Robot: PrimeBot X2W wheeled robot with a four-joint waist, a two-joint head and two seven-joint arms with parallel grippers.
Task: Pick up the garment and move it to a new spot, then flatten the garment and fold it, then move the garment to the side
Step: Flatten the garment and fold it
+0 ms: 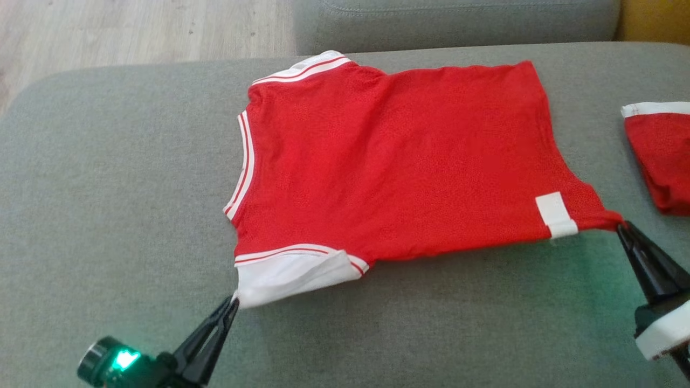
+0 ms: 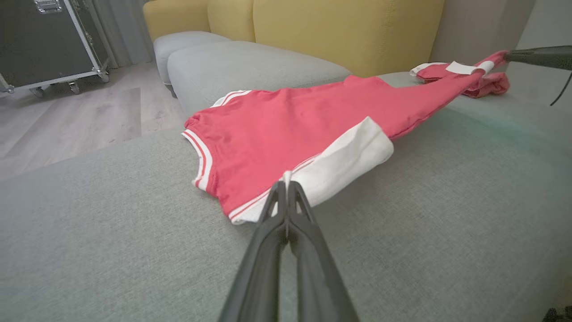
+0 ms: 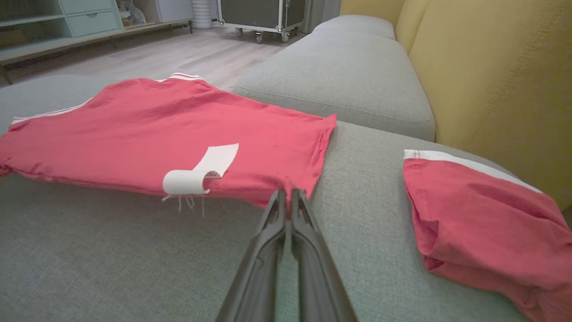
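Note:
The garment is a red shirt with white-and-red striped trim, spread over a grey sofa cushion. My left gripper is shut on the white sleeve corner at its near left; the left wrist view shows the fingertips pinching that white cloth. My right gripper is shut on the red hem corner at the near right, beside a white label. In the right wrist view the gripper clamps the hem edge of the garment. Both held corners are lifted slightly off the cushion.
A second red garment with a white band lies folded at the right edge of the cushion. Yellow sofa backs rise behind. Wooden floor lies beyond the cushion's far left. A wheeled black case stands on the floor.

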